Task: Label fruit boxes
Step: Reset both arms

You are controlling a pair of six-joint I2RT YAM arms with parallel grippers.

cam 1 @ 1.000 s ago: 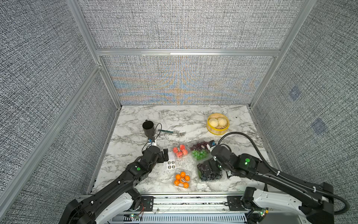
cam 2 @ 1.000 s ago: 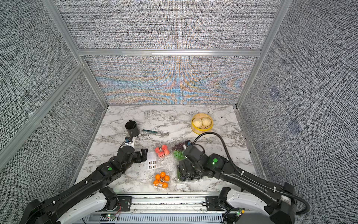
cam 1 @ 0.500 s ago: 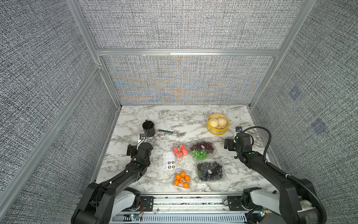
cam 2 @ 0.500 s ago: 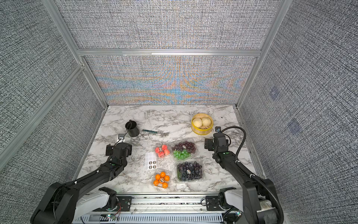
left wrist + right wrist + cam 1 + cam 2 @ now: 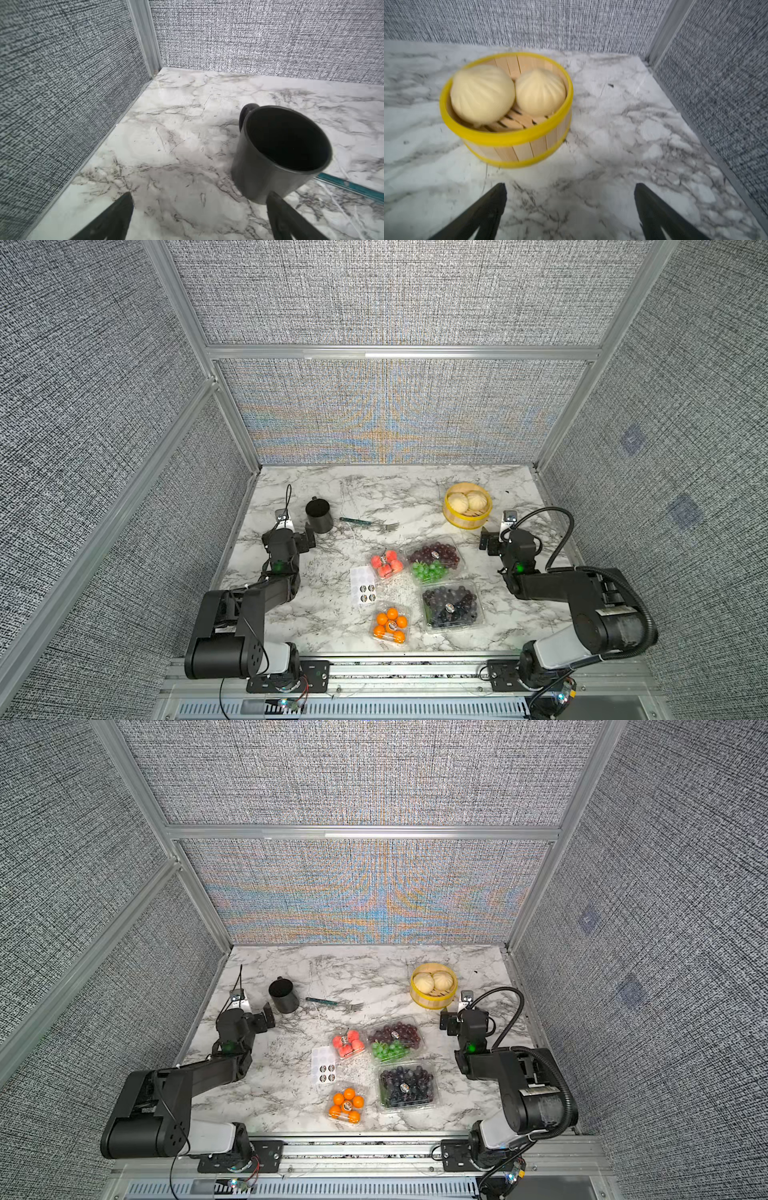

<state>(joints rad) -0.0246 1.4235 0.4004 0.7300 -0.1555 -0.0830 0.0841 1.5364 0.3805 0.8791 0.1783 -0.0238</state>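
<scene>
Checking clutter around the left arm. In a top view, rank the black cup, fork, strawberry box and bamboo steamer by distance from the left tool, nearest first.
1. black cup: right beside the left tool, at the table's left side.
2. fork: lying just right of the cup.
3. strawberry box: mid-table.
4. bamboo steamer: far right, towards the back.

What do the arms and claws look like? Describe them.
The left arm and right arm are black with white base joints and a green light near the wrist. The right arm carries a ribbed black hose. The left claw and right claw each have two dark tapered fingers.
</scene>
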